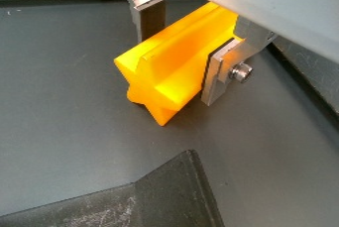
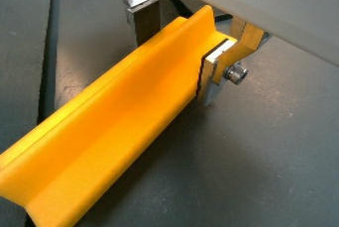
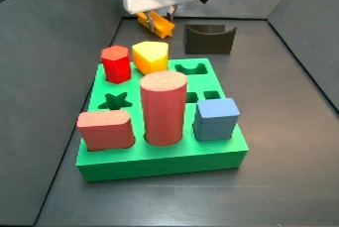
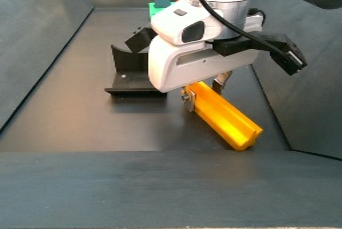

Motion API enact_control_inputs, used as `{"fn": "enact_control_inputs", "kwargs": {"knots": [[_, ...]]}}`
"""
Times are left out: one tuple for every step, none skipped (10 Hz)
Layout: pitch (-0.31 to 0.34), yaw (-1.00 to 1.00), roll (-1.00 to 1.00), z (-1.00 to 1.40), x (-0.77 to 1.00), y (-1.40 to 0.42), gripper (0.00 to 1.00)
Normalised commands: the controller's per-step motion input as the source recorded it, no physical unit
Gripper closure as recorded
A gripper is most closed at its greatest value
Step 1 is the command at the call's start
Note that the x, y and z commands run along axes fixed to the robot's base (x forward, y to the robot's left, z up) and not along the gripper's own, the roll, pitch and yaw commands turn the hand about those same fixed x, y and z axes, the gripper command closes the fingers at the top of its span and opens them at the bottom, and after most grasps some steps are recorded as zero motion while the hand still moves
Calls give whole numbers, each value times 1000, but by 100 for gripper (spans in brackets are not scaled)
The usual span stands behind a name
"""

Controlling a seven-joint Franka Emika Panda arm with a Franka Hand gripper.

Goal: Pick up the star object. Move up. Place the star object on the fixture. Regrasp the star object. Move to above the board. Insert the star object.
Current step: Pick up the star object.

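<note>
The star object (image 1: 166, 72) is an orange-yellow ridged prism, seen along its length (image 2: 119, 132) in a wrist view. It lies slanted low over the dark floor (image 4: 225, 119). My gripper (image 1: 183, 57) (image 2: 179, 51) straddles one end of it, and both wrist views show a pad against each side. In both side views the gripper (image 3: 157, 18) (image 4: 194, 93) hangs under the white wrist. The fixture (image 3: 208, 39) (image 4: 134, 68) stands a short way beside it. The green board (image 3: 133, 162) lies nearer in a side view, its star-shaped hole (image 3: 117, 100) uncovered.
Pegs stand in the board: a red hexagonal one (image 3: 117, 62), a yellow one (image 3: 150, 55), a tall red cylinder (image 3: 163, 107), a blue cube (image 3: 217, 118) and a salmon block (image 3: 103, 129). Dark sloping walls (image 4: 40, 63) enclose the floor.
</note>
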Motion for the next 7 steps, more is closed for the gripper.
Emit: {"fn": "enact_control_inputs", "kwargs": {"knots": [[0,0,0,0,0,0,100],[0,0,0,0,0,0,100],[0,0,0,0,0,0,100],[0,0,0,0,0,0,100],[0,0,0,0,0,0,100],[0,0,0,0,0,0,100],[0,0,0,0,0,0,100]]}}
